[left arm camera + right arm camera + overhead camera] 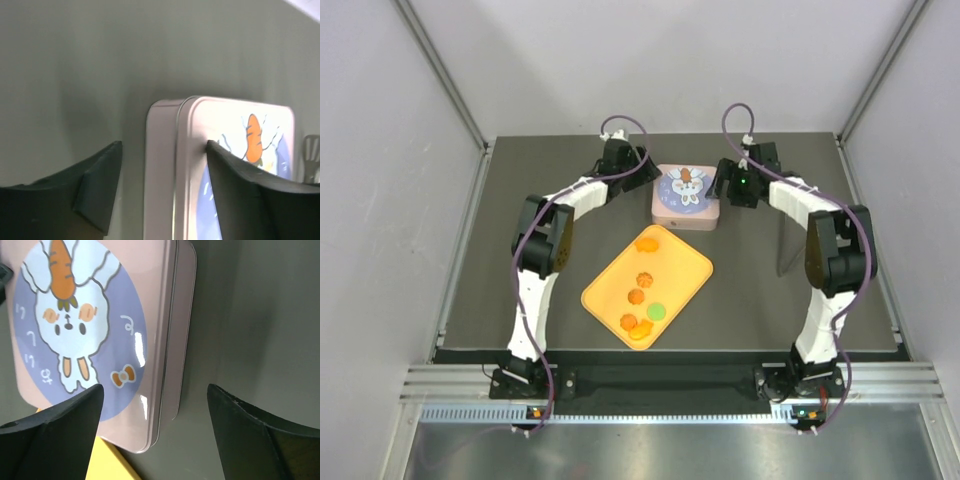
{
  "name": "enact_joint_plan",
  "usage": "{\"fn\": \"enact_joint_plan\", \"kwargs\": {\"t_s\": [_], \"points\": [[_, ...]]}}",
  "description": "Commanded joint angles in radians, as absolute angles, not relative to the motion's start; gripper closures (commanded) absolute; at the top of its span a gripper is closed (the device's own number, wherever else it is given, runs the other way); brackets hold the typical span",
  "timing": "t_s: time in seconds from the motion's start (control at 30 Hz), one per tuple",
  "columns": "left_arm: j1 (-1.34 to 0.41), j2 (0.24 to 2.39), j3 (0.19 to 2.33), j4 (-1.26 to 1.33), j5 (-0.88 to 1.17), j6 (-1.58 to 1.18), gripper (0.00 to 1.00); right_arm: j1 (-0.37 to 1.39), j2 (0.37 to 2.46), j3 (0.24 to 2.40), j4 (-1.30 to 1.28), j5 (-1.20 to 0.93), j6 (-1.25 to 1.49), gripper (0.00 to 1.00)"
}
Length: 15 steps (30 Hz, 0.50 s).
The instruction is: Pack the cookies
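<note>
Five orange cookies (643, 279) counted, one green cookie (656, 312), one orange tray (682, 264), one pink tin (661, 207), two arms (542, 246) seen

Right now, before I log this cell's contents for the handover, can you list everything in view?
cookies: about six visible, five orange and one green, lying on the tray
tray: one, orange, mid-table, on the near side of the tin
tin: one, pink, bunny-and-carrot lid on, far centre of the table
table: one, dark grey, under everything
left gripper: one, black fingers, open, astride the tin's left edge
right gripper: one, black fingers, open, astride the tin's right edge
</note>
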<state>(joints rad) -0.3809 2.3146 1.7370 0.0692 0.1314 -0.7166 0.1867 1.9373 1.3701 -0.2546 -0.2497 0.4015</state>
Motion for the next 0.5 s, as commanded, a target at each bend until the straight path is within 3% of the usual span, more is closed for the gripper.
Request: {"fn": "enact_joint_plan", "kwargs": {"t_s": [0.0,0.13,0.27,0.47], "points": [[-0.377,2.221,1.77,-0.043,0.137,-0.604,0.26,0.157,1.829,1.448,-0.268,-0.264,0.377,0.15],[-0.371,2.125,1.741,-0.035,0.12,-0.575,0.19,0.14,1.741,1.419,-0.244,-0.247,0.382,0.09],[-0.37,1.975,1.675,-0.061,0.112,-0.575,0.18,0.14,1.588,1.358,-0.219,-0.221,0.387,0.0],[-0.373,1.692,1.409,-0.074,0.117,-0.607,0.17,0.14,1.292,1.157,-0.177,-0.14,0.4,0.0]]}}
